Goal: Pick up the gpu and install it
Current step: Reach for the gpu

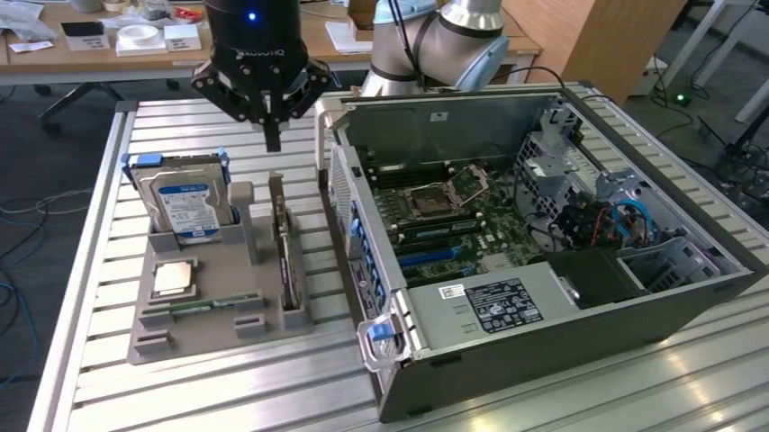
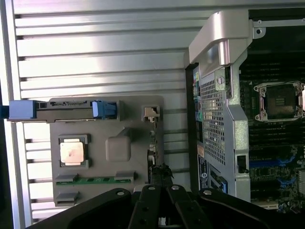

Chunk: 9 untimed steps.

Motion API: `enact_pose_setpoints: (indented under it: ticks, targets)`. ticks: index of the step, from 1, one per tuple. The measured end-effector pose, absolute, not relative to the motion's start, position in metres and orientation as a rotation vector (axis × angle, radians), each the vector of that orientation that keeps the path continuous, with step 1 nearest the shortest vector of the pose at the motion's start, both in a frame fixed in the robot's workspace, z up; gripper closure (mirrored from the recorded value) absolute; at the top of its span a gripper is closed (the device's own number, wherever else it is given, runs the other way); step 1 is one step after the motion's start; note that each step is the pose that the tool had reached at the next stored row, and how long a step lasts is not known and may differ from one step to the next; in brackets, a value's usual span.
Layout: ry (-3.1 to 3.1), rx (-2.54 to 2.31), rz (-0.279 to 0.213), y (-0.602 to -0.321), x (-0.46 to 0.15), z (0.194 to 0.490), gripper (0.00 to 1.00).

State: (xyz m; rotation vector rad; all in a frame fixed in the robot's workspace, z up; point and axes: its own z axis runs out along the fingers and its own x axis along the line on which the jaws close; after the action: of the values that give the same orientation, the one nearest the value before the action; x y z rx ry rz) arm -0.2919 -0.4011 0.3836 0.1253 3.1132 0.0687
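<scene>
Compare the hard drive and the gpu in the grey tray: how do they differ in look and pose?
The hard drive is silver with a blue-white label and blue clips; the gpu is dark. The hard drive is thick, the gpu slim. The hard drive stands across one end of the grey tray, the gpu along its side nearest the computer case. Both stand on edge in it.

Silver slatted aluminium worktable (image 1: 180,387) in the foreground, with bright glare on the slats towards the exterior view's right. Dark grey carpet floor (image 1: 60,153) around it. Long light-wood desk (image 1: 72,59) at the back, cluttered with small white boxes. Black office chair base (image 1: 78,94) under the desk. Tall brown wooden cabinet (image 1: 601,36) at the back. Loose pale cables (image 1: 31,211) on the floor. Small green indicator light (image 1: 680,96) by the cabinet.
</scene>
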Motion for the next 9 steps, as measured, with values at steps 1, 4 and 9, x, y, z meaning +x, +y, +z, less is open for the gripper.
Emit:
enact_pose_setpoints:
  ticks: [1, 4, 9]
  targets:
    - [3.113, 0.125, 0.069, -0.4015, -0.2920, 0.3836, 0.89]
    - [3.113, 0.125, 0.069, -0.4034, -0.2924, 0.3835, 0.89]
    - [3.113, 0.125, 0.069, -0.4066, -0.2934, 0.3834, 0.89]
